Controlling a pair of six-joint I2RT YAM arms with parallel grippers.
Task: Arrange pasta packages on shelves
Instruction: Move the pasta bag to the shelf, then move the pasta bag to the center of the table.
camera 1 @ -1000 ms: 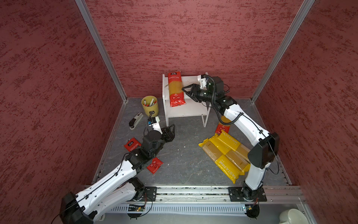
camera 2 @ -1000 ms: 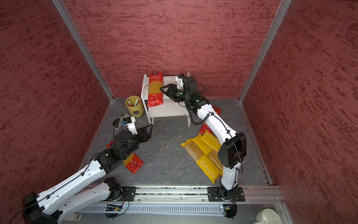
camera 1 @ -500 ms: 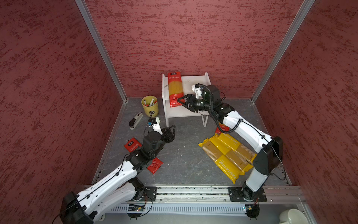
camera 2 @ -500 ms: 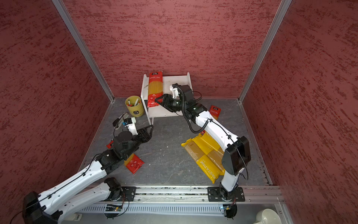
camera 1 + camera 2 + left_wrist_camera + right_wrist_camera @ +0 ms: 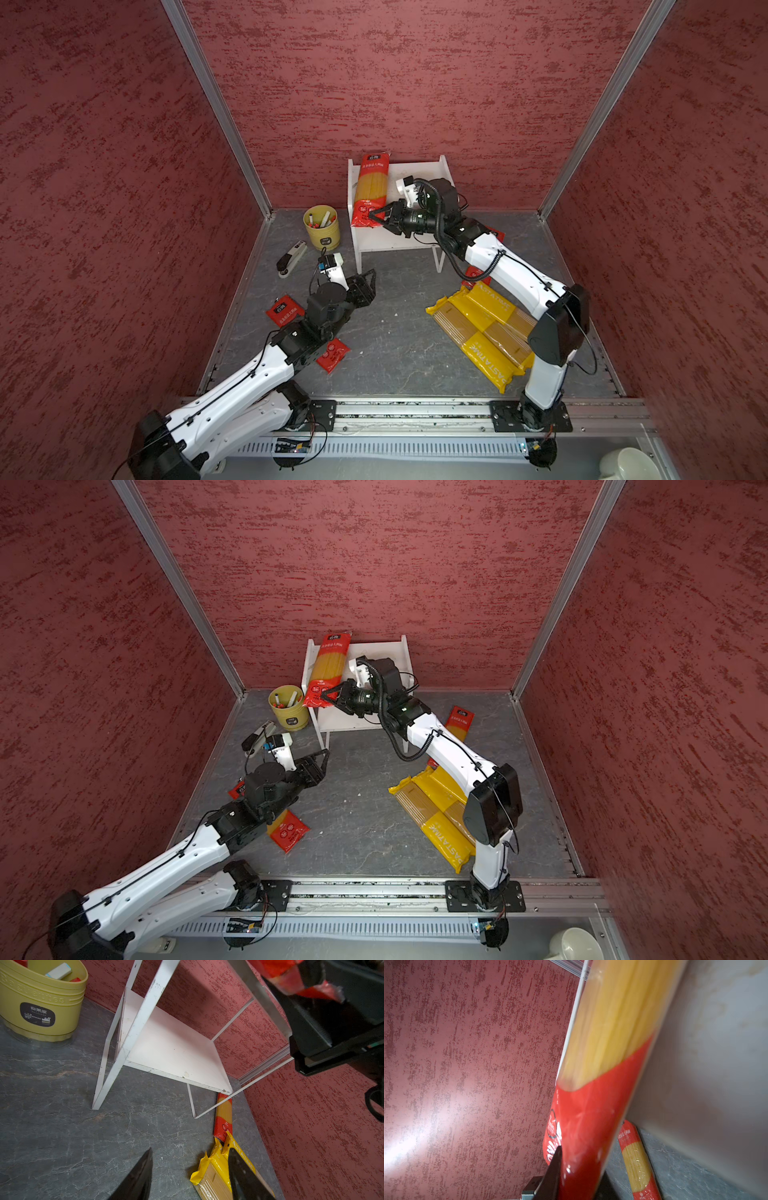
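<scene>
Moved lower-left, my right gripper (image 5: pixel 374 216) now clamps the lower end of the red-ended pasta package (image 5: pixel 370 187) atop the shelves (image 5: pixel 386 243); left gripper (image 5: pixel 369 279) gapes over grey table (image 5: pixel 395 332).

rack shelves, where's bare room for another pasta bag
Lower shelf is bare. Top board is free between the red-ended bag and the side panel, though the right gripper holding that bag reaches across it. Crowded: yellow PASTATIME bags.

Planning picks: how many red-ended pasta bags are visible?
3. First bag on the rack, held by the right fingers; second bag on the floor under the left arm; third bag on the floor under the right arm.
</scene>
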